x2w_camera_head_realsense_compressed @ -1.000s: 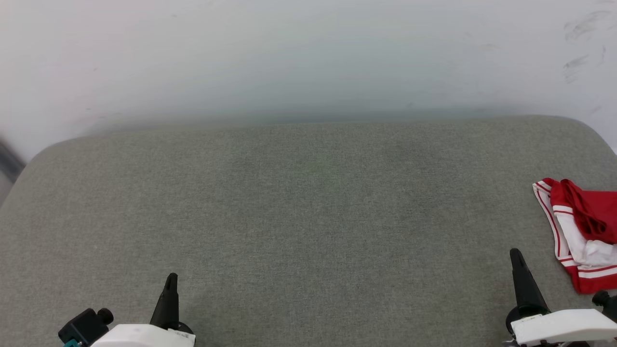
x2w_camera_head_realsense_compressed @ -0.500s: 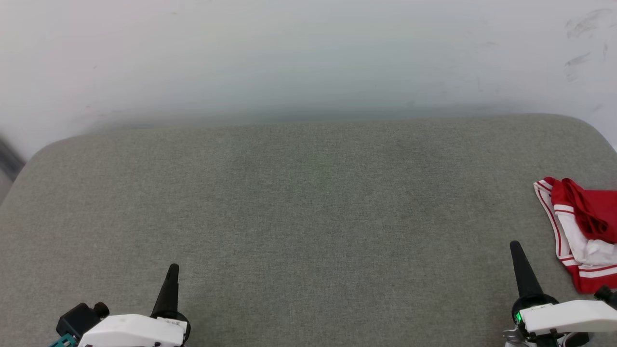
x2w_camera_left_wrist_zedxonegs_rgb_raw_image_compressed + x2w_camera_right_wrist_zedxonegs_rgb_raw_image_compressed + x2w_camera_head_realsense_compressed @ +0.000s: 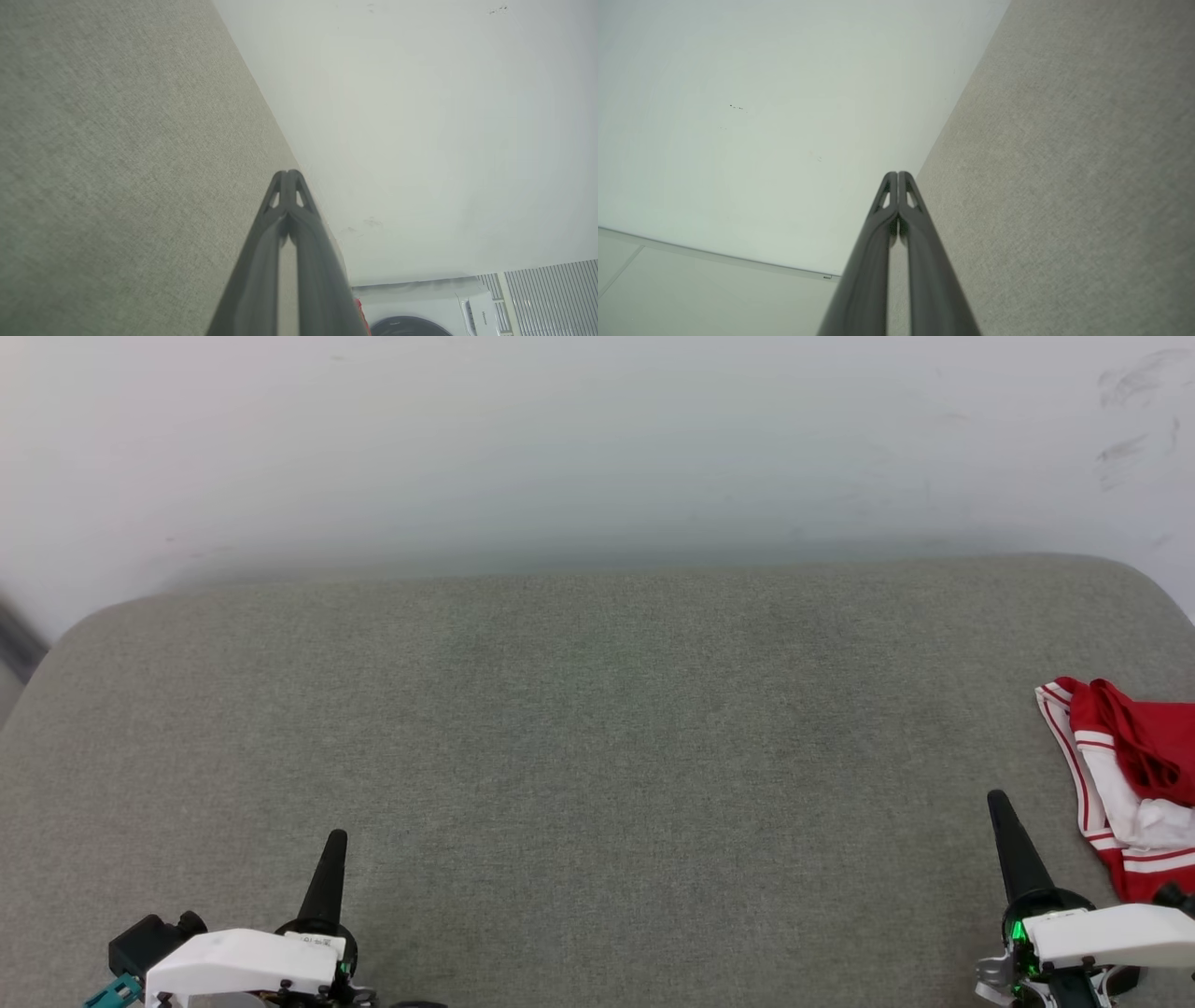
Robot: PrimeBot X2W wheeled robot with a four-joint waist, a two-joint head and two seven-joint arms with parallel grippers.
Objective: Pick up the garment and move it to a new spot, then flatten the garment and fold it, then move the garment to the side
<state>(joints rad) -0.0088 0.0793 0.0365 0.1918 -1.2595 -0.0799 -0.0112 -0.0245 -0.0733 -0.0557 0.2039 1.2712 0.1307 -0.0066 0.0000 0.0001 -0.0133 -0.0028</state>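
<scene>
The left gripper (image 3: 334, 845) and right gripper (image 3: 1001, 807) have their jaws closed and empty; the garment (image 3: 1131, 754) lies crumpled near the right one.

- Head view: above the grey cushion (image 3: 597, 756), looking forward and down toward the white wall (image 3: 597, 448) behind it.
- Wrist views: low over the cushion, rolled sideways, along the left gripper (image 3: 288, 173) and right gripper (image 3: 897, 173); all three share cushion and wall.

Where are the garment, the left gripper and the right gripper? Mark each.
garment (image 3: 1131, 751), head view, on the red crumpled cloth at the right edge.
left gripper (image 3: 335, 845), head view, on the shut fingertips, lower left.
right gripper (image 3: 1000, 807), head view, on the shut fingertips, lower right.
</scene>
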